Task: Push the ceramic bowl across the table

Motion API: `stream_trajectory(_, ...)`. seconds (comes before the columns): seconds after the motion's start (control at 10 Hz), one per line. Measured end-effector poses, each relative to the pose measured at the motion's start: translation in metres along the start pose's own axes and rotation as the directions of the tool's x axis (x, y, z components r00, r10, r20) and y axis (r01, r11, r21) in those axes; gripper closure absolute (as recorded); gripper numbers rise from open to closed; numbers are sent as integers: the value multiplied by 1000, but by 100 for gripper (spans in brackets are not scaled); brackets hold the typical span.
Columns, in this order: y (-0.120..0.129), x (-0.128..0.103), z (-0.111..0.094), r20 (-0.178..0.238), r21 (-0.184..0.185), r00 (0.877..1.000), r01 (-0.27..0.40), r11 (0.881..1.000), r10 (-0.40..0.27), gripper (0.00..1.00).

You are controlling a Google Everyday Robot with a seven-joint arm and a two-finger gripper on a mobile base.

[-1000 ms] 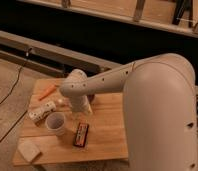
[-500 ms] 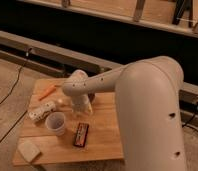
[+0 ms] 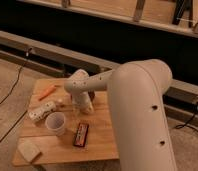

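The light wooden table [image 3: 99,135] stands in the middle of the camera view. My white arm reaches down over its far middle part. The gripper [image 3: 85,107] hangs below the wrist, just behind the white cup [image 3: 55,123] and close to the tabletop. Only a small dark maroon sliver of the ceramic bowl [image 3: 92,94] shows at the right of the wrist; the arm hides the rest. I cannot see whether the gripper touches the bowl.
An orange carrot-like object [image 3: 47,92] lies at the table's far left. A white bottle [image 3: 42,111] lies on its side left of the cup. A dark snack bar [image 3: 81,134] lies right of the cup. A pale sponge [image 3: 29,149] sits at the near left corner. Cables run over the floor at the left.
The large upper arm link has swung a little to the left in view. The wrist and gripper stay at about the same spot over the table. The objects have not visibly moved.
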Motion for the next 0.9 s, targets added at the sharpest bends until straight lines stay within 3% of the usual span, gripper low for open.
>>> stream_trajectory(0.6,9,-32,9,-15,-6,999,28,1000,-28,35)
stream_trajectory(0.9,12,-63,12,4,0,999,38,999,-38,35)
